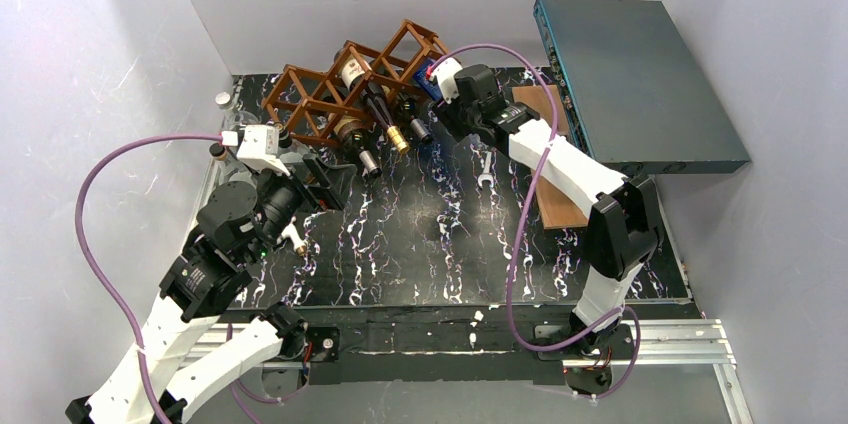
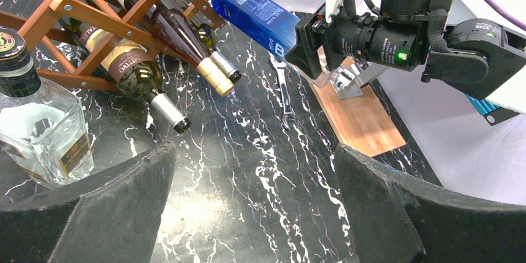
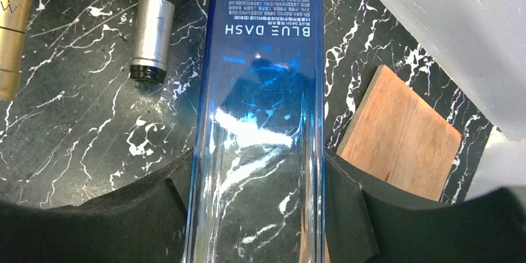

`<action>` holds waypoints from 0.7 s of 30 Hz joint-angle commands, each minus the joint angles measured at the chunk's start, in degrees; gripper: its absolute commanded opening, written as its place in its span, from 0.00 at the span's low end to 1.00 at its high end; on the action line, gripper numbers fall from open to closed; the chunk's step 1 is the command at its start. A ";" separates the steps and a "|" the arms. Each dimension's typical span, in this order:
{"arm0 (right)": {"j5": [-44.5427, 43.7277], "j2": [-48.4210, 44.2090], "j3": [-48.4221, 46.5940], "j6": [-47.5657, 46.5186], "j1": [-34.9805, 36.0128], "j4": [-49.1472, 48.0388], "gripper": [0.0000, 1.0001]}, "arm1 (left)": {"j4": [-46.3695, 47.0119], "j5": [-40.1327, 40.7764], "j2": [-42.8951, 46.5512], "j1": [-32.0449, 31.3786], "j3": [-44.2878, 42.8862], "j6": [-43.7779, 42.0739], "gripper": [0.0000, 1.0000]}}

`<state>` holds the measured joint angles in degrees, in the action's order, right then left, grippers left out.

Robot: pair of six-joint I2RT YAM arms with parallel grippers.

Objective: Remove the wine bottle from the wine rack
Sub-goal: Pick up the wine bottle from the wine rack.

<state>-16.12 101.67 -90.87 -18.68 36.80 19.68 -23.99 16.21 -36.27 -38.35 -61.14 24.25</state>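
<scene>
The reddish-brown lattice wine rack [image 1: 330, 94] [image 2: 62, 8] stands at the back of the table. Wine bottles lie in it with their necks pointing forward: one gold-capped [image 2: 186, 40], two silver-capped [image 2: 139, 77] [image 3: 152, 33]. A square blue bottle [image 3: 260, 89] [image 2: 257, 15] [image 1: 428, 74] labelled BLUE DASH reaches to the rack's right end. My right gripper [image 3: 257, 207] [image 1: 445, 104] is shut on its body, a pad against each side. My left gripper [image 2: 254, 201] [image 1: 320, 179] hangs open over bare table in front of the rack's left part, nothing between its fingers.
A clear square liquor bottle [image 2: 43, 126] stands left of the rack. A wrench [image 2: 285, 92] [image 1: 484, 169] lies on the black marble table. A flat wooden board [image 1: 545, 144] [image 3: 403, 133] lies under the right arm. A blue-grey box [image 1: 630, 74] leans at the back right.
</scene>
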 commanded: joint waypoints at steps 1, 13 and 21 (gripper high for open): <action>5.67 -5.06 0.05 2.97 0.91 -13.00 0.01 | 0.96 -0.56 0.14 0.30 0.59 0.34 0.98; 7.10 -4.79 -4.82 4.00 0.37 -10.95 0.01 | 1.14 -0.80 -0.01 0.30 0.52 0.36 0.98; 7.48 -4.58 -9.05 3.78 -0.05 -9.16 0.01 | 1.14 -1.09 -0.17 0.29 0.29 0.36 0.98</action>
<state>-14.13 101.51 -92.14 -14.92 35.94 21.54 -23.79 15.55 -36.27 -38.35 -60.69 24.56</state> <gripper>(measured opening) 0.709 0.983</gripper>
